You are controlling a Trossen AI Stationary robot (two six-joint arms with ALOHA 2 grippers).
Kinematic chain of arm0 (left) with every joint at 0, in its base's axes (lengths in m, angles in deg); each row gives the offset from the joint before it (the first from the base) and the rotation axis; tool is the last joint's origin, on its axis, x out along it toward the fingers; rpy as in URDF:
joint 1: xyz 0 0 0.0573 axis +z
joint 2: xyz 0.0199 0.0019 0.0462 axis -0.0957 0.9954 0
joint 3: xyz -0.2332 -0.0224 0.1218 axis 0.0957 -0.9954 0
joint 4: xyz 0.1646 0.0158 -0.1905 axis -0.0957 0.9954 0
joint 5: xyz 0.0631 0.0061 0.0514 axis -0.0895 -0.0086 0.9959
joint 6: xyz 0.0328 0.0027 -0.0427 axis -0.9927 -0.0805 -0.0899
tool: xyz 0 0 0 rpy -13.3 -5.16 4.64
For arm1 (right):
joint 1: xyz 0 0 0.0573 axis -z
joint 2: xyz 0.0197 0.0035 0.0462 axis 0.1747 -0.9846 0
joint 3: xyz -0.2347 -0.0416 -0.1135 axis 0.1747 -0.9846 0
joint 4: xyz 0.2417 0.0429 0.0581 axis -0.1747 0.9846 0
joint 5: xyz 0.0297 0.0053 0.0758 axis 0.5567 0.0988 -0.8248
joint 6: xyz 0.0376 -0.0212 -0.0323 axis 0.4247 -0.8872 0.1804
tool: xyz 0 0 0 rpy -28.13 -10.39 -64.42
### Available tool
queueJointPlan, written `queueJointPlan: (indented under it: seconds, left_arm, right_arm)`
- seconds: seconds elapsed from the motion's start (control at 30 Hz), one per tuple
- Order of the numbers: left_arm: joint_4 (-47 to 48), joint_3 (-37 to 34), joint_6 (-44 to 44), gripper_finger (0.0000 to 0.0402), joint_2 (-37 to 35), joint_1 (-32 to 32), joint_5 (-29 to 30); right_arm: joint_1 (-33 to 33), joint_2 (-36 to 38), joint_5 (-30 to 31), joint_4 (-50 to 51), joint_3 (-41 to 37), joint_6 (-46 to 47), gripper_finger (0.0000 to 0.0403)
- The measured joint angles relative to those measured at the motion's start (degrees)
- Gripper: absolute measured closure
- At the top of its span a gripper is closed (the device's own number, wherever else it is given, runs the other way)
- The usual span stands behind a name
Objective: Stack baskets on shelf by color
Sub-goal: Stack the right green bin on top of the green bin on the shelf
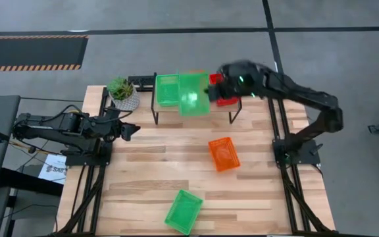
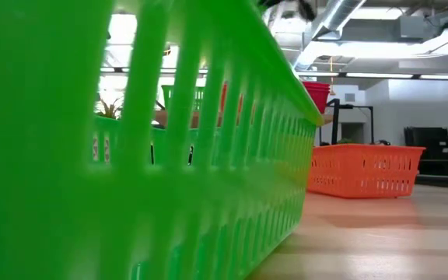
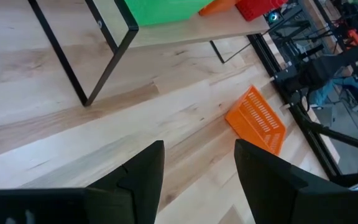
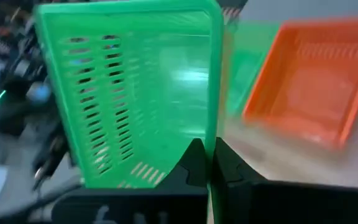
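Note:
My right gripper is over the shelf, shut on a green basket that shows tilted in the right wrist view. Another green basket sits on the shelf's left part. An orange basket sits on the shelf's middle, and a red one on its right. A loose orange basket and a loose green basket lie on the table. My left gripper waits open and empty at the table's left, also seen in its wrist view. My right gripper pinches the green basket's side wall at its rim, one finger inside the basket and one outside. It comes from the table's right side, slanting down. The basket is lifted clear above the shelf and tilted.
A potted plant stands at the far left beside the shelf. The near green basket fills most of the low view. Bare wood lies between the shelf and the loose baskets.

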Motion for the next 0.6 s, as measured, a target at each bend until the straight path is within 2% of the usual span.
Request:
queueJointPlan:
  seconds: [0.2, 0.37, 0.6]
  left_arm:
    - [0.19, 0.0, 0.89, 0.0218, 0.0, 0.02, 0.41]
    - [0.28, 0.0, 1.45, 0.0218, 0.0, 0.02, 0.44]
    - [0.25, 0.0, 2.36, 0.0218, 0.0, 0.02, 0.83]
  right_arm:
    - [8.71, -9.25, -7.6, -5.74, 7.45, -4.21, 0.0401]
    - [11.61, -18.79, -12.09, -5.72, 14.92, -5.62, 0.0398]
    - [12.91, -28.42, -16.99, -5.36, 22.87, -5.73, 0.0396]
